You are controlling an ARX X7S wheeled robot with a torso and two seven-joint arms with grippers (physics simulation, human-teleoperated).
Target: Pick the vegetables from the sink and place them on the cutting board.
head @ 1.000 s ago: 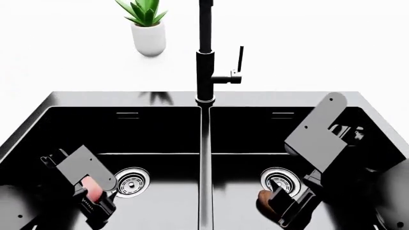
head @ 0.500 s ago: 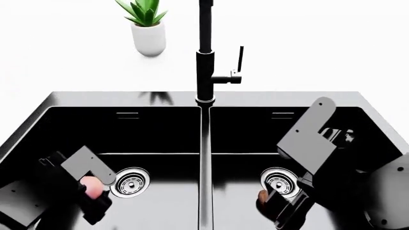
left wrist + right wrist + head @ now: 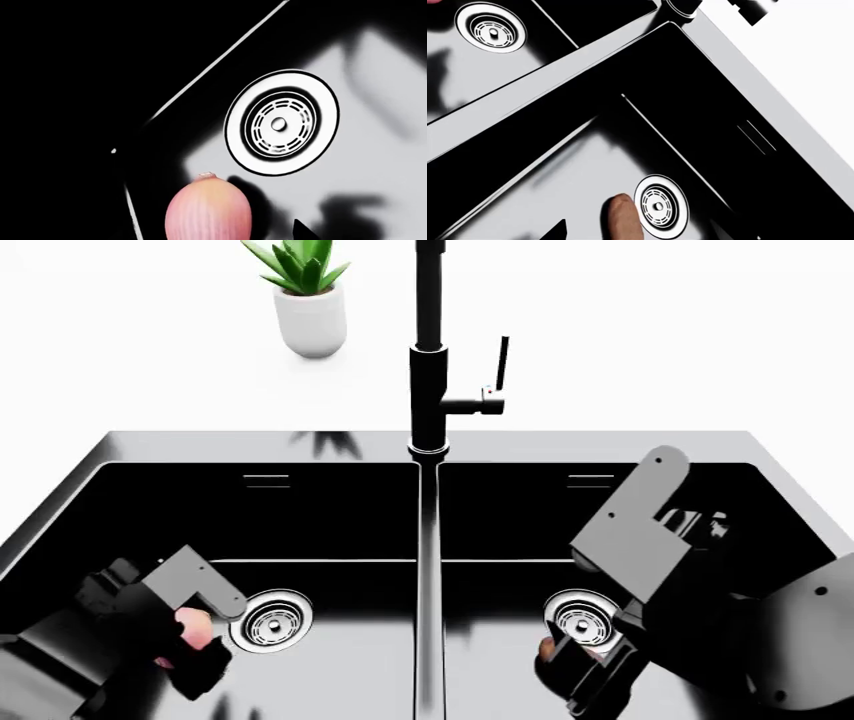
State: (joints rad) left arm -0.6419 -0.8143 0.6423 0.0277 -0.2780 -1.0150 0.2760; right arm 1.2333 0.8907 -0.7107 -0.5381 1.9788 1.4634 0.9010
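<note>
My left fingers [image 3: 180, 640] flank the onion [image 3: 191, 632] in the sink's [image 3: 427, 445] left basin, my right fingers [image 3: 581, 672] flank the sweet potato [image 3: 622, 216]; grip unconfirmed on both.

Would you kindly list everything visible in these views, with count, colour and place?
Sink: one, black with two basins, filling the head view's lower half.
Drains: two, metal, one in each basin floor; the other.
Faucet: one, black, upright behind the divider.
Plant: one, green in a white pot, on the white counter behind the left basin.
Onion: one, pink, left basin, beside its drain, at the left gripper.
Sweet potato: one, reddish-brown, right basin, beside its drain.
Left gripper: one, dark grey, down in the left basin; jaw state unclear.
Right gripper: one, dark grey, low in the right basin over the sweet potato; jaw state unclear.
</note>
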